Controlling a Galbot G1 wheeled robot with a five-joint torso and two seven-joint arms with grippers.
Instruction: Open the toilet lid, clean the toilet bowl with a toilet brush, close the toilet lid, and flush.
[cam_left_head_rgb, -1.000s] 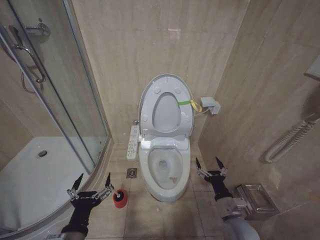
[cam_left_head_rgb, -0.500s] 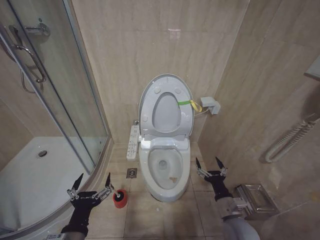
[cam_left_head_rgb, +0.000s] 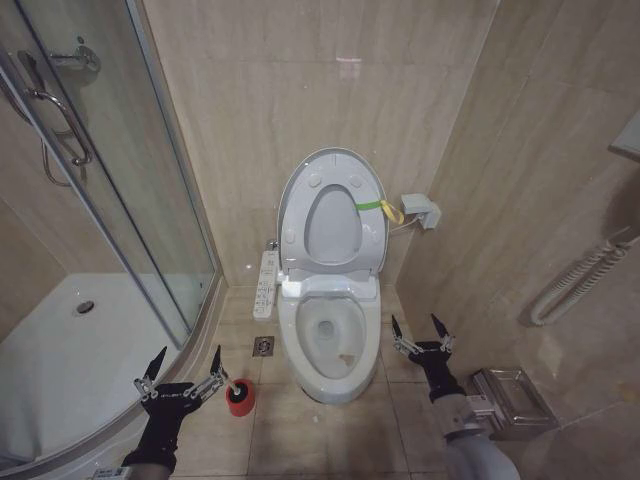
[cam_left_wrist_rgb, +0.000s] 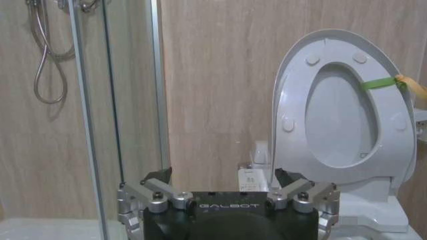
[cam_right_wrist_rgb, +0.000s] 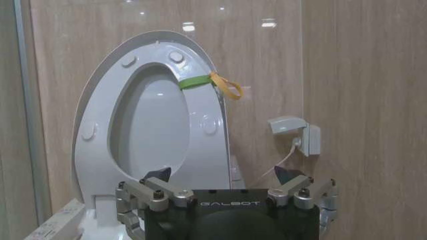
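The toilet lid stands raised against the back wall with the seat ring up against it and a yellow-green strap on its edge. Below, the toilet bowl lies uncovered, a button panel at its side. The toilet brush stands in its red holder on the floor. My left gripper hovers open just beside the holder. On the other side of the bowl my right gripper is open and holds nothing. The lid faces both open grippers.
A glass shower enclosure with a white tray fills the left. A floor drain lies between holder and bowl. A metal rack is mounted low on the wall at the right, under a wall hose. A wall socket is beside the lid.
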